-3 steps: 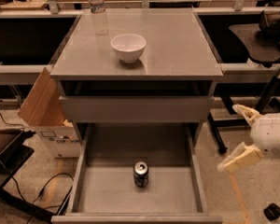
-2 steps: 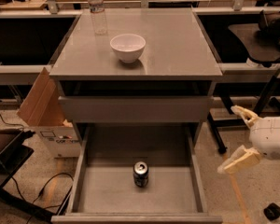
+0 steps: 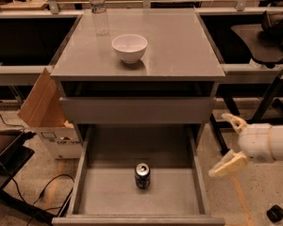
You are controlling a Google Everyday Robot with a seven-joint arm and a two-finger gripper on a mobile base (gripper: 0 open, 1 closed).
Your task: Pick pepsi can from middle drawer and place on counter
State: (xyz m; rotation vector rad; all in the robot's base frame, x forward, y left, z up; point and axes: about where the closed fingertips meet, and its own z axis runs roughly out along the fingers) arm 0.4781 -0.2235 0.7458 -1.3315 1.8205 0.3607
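Note:
The pepsi can (image 3: pixel 142 175), dark blue with a silver lid, stands upright near the middle of the pulled-out middle drawer (image 3: pixel 108 199), on its flat grey floor. The counter (image 3: pixel 179 46), a glossy grey slab, tops the cabinet above. My gripper (image 3: pixel 229 143) hovers to the right of the drawer, outside its right wall, with its two cream fingers spread wide apart. It is empty and well clear of the can.
A white bowl (image 3: pixel 129 47) and a clear plastic water bottle (image 3: pixel 99 11) stand on the counter's left half. A shut drawer front (image 3: pixel 137 109) sits above the open drawer. A cardboard box (image 3: pixel 45 114) stands left of the cabinet; a black chair (image 3: pixel 264 41) is at right.
My gripper has shifted slightly left toward the drawer's right side. The can, bowl and bottle have not moved.

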